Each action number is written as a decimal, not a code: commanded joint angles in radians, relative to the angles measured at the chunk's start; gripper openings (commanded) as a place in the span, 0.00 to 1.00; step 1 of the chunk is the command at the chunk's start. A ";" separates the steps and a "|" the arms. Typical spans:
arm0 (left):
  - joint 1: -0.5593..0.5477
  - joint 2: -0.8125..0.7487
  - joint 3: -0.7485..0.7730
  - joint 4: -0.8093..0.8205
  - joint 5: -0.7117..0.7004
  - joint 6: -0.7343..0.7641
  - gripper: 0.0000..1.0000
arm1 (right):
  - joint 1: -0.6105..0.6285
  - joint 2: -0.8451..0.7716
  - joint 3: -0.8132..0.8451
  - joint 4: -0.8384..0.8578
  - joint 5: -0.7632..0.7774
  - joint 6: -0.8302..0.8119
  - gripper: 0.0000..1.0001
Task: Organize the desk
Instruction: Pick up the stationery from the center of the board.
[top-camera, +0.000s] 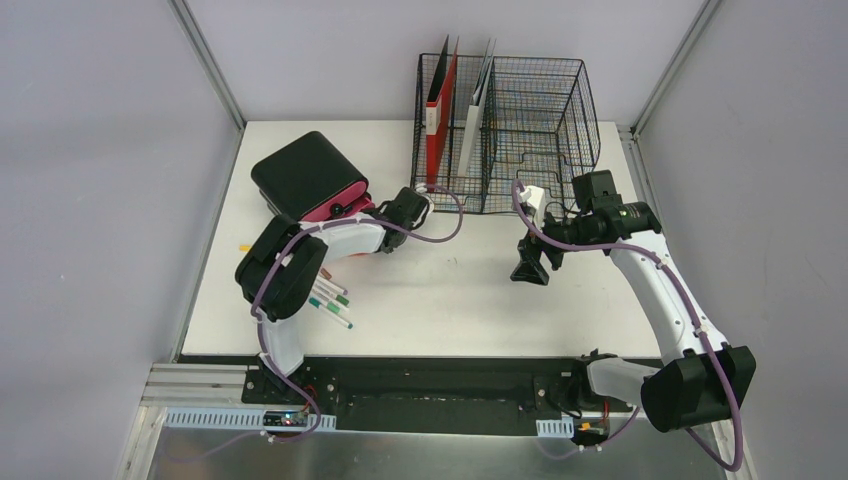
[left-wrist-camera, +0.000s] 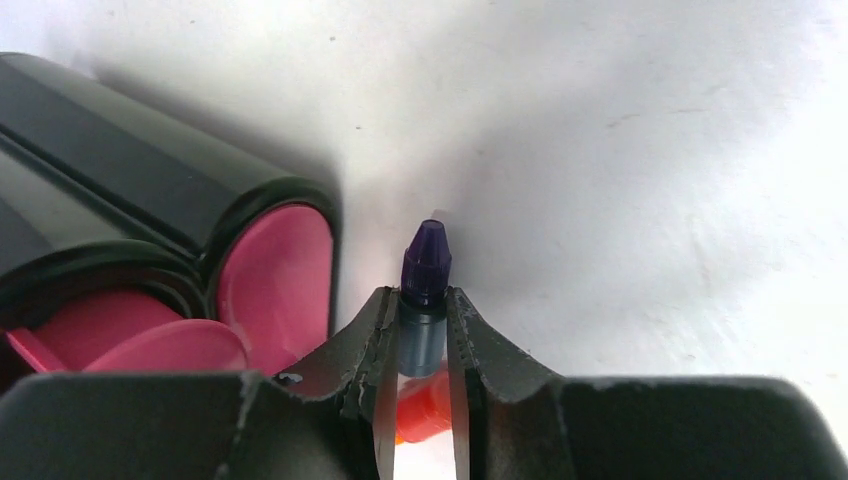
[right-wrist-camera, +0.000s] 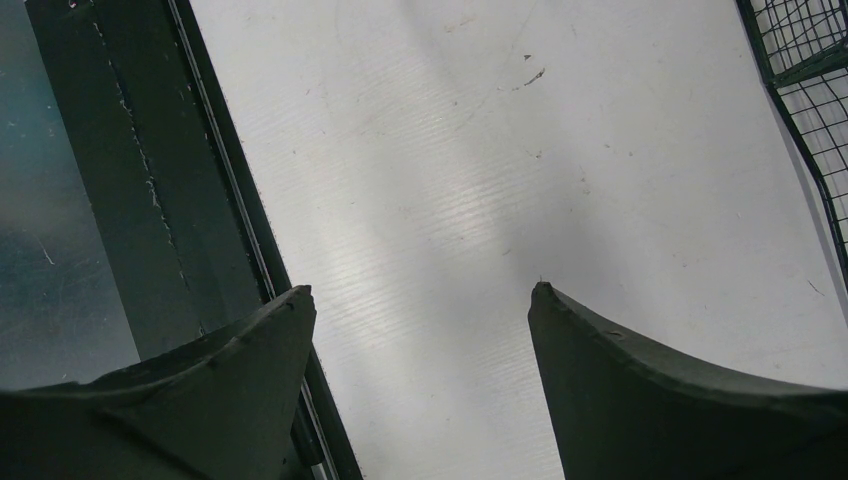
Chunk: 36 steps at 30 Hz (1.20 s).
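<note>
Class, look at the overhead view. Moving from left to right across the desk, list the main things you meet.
black-and-pink case → red folder → white folder → right pincer

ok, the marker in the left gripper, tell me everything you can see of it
The marker has a dark purple, tapered cap, glossy like plastic, over a grey barrel section, with a separate orange-red object visible behind it between the fingers. It points away from the wrist camera, in the left gripper, whose fingers press both its sides. A black case with pink lining lies beside it, apart. Whether it rests on the desk is unclear.
</note>
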 joint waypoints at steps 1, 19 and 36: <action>-0.034 -0.014 -0.005 -0.076 0.172 -0.068 0.20 | -0.004 -0.014 0.006 0.009 -0.012 -0.025 0.81; -0.047 0.051 0.057 -0.175 0.206 -0.069 0.15 | -0.005 -0.017 0.006 0.010 -0.010 -0.024 0.82; -0.062 -0.323 -0.033 -0.107 0.277 -0.068 0.00 | -0.005 -0.016 0.006 0.010 -0.012 -0.024 0.81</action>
